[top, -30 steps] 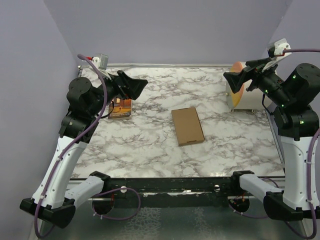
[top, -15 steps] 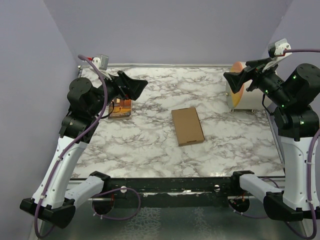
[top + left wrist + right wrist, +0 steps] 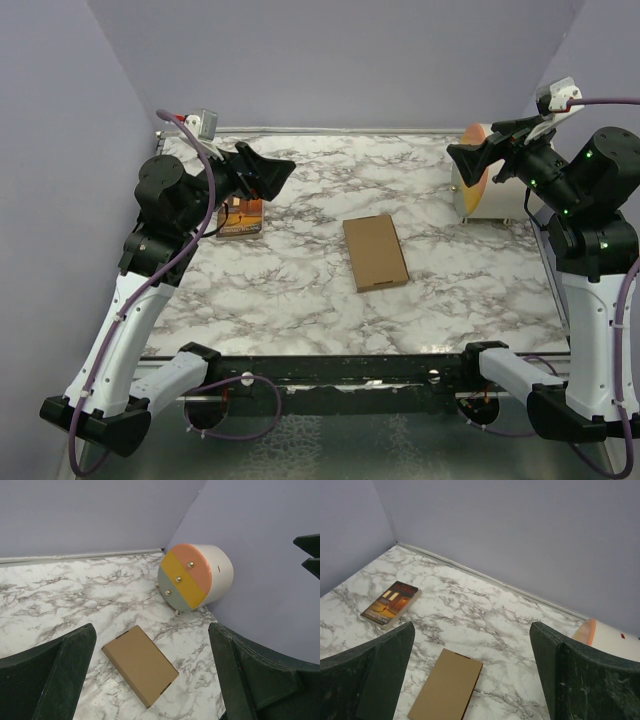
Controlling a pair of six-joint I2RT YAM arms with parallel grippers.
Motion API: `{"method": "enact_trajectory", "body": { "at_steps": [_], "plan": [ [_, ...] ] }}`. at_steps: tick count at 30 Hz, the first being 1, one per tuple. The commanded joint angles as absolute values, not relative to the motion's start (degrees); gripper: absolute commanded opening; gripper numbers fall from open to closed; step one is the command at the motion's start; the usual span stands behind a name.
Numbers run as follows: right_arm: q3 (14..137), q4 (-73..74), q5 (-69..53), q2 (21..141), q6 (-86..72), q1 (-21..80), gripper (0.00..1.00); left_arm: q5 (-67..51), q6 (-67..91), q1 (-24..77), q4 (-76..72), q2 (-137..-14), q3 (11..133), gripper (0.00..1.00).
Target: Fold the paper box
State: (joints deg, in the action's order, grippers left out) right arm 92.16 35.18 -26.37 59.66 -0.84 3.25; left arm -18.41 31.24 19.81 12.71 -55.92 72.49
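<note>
Top external view shows me the plain brown corrugated cardboard paper box [image 3: 375,253] lying flat and closed at the middle of the white marble table [image 3: 300,300], long side running near to far. Above it, well apart, the left gripper [image 3: 278,175] and right gripper [image 3: 462,165] hang with fingers spread wide. Farther back lie a dark book [image 3: 241,216] on the left and a cream cylinder [image 3: 482,195] on the right.

On the table [image 3: 300,300], the paper box [image 3: 375,252] is lying flat near the middle, a bit right of ctr. Book [image 3: 241,217] is lying rear left, cylinder [image 3: 478,190] is sitting rear right by the wall, both well apart from it. L gripper [image 3: 274,170] is hanging over the book, R gripper [image 3: 463,158] is hanging by the cylinder.
</note>
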Motion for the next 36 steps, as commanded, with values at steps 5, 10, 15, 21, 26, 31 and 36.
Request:
{"method": "enact_trajectory", "body": {
  "at_steps": [5,10,15,21,26,31,36],
  "plan": [
    [92.2,34.4,-25.9,59.0,-1.2,2.8,1.00,-17.6,30.6,19.5,12.6,-55.3,72.1,0.99],
    [92.0,34.4,-26.0,59.0,-1.1,2.8,1.00,-17.5,30.4,19.5,12.6,-55.3,72.2,0.99],
    [92.0,34.4,-26.2,59.0,-0.9,2.8,1.00,-17.5,30.3,19.4,12.6,-55.3,72.1,0.99],
    [91.9,34.4,-26.2,58.9,-0.8,2.8,1.00,-17.6,30.2,19.5,12.7,-55.2,72.0,0.99],
    [91.7,34.4,-26.4,58.8,-0.6,2.8,1.00,-17.4,30.2,19.4,12.9,-54.9,71.8,0.99],
    [91.7,34.4,-26.4,58.7,-0.4,2.8,1.00,-17.4,30.1,19.5,12.8,-54.9,71.7,0.99],
    [91.3,34.3,-26.8,58.6,-0.4,2.8,1.00,-17.5,30.2,19.5,12.7,-54.9,71.6,0.99]
  ]
}}
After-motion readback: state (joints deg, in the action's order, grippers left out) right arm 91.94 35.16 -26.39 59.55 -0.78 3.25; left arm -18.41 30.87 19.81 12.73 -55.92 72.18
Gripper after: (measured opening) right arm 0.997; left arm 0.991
